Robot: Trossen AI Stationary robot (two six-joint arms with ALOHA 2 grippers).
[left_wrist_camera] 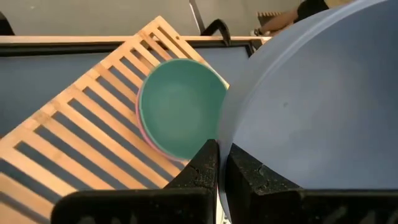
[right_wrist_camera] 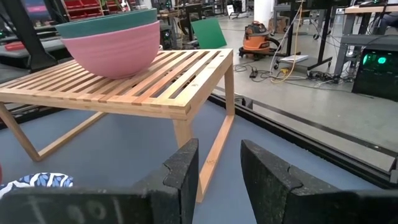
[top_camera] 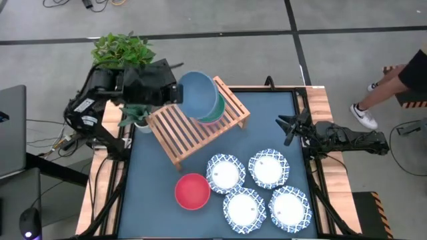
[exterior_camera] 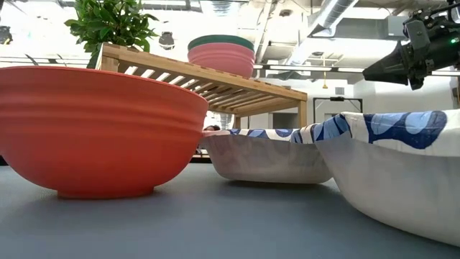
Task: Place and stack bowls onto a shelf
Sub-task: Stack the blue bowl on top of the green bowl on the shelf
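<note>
Sitting nearest on the dark blue tabletop (top_camera: 153, 200) is a plain round red bowl (top_camera: 192, 191), just beside 4 shallow white dishes with blue patterned rims (top_camera: 257, 188) clustered together. Behind them the low light wooden slatted shelf (top_camera: 190, 127) carries a dark green bowl nested in a pink bowl (right_wrist_camera: 115, 43), and the left gripper (left_wrist_camera: 219, 163) is pinched tight on the rim of a round grey-blue bowl (top_camera: 197, 93), holding it tilted over that stack. Off at the table's right edge the right gripper (top_camera: 291, 127) waits with its fingers apart and empty, and the leafy green plant (top_camera: 122, 50) sits at the far left corner.
</note>
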